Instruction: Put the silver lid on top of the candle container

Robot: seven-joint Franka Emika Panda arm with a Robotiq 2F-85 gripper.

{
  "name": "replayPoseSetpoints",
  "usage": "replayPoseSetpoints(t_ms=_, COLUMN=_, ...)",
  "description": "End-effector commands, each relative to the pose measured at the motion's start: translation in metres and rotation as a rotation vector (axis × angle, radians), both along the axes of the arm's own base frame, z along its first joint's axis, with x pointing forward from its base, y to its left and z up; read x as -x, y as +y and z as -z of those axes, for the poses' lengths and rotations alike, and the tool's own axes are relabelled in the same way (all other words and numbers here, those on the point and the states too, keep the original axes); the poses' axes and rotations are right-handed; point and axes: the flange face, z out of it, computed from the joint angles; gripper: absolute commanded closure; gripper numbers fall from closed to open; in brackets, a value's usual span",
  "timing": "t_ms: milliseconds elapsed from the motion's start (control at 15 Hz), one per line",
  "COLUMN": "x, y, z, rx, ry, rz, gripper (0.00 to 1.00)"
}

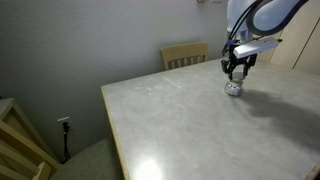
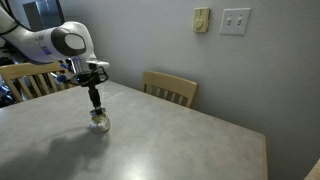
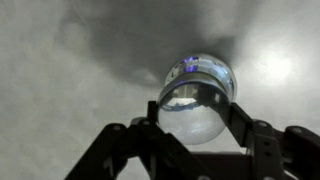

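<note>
In the wrist view my gripper (image 3: 195, 118) is shut on the silver lid (image 3: 193, 112), a round shiny disc held flat between both fingers. Just below it sits the candle container (image 3: 208, 68), a low silvery tin with a small blue mark on its rim; its wax is hidden by the lid. In both exterior views the gripper (image 1: 236, 72) (image 2: 95, 103) points straight down over the small silvery tin (image 1: 233, 88) (image 2: 99, 123) on the table. I cannot tell whether the lid touches the tin.
The pale grey table (image 1: 180, 125) (image 2: 160, 145) carries nothing else. A wooden chair (image 1: 185, 54) (image 2: 170, 86) stands at its far edge by the wall. Another wooden chair (image 2: 25, 78) is behind the arm.
</note>
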Motion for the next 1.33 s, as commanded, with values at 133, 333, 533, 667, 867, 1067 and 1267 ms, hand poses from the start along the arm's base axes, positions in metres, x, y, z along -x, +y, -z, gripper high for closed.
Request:
replayPoseSetpoints(t_ms=133, x=0.018, y=-0.013, z=0.010, rx=-0.043, ry=-0.014, rz=-0.040, gripper=0.56)
replayPoseSetpoints(t_ms=333, x=0.018, y=-0.020, z=0.011, rx=-0.083, ry=-0.043, rz=-0.084, gripper=0.56)
replayPoseSetpoints(t_ms=533, x=0.017, y=-0.032, z=0.010, rx=-0.124, ry=-0.080, rz=-0.125, gripper=0.56)
replayPoseSetpoints(t_ms=667, x=0.018, y=-0.037, z=0.010, rx=-0.156, ry=-0.090, rz=-0.134, gripper=0.56)
replayPoseSetpoints(t_ms=867, x=0.021, y=-0.038, z=0.010, rx=-0.209, ry=-0.090, rz=-0.135, gripper=0.56)
replayPoseSetpoints(t_ms=1067, x=0.020, y=-0.036, z=0.009, rx=-0.221, ry=-0.084, rz=-0.146, gripper=0.56)
replayPoseSetpoints(t_ms=1267, x=0.019, y=-0.032, z=0.009, rx=-0.203, ry=-0.086, rz=-0.160, gripper=0.56)
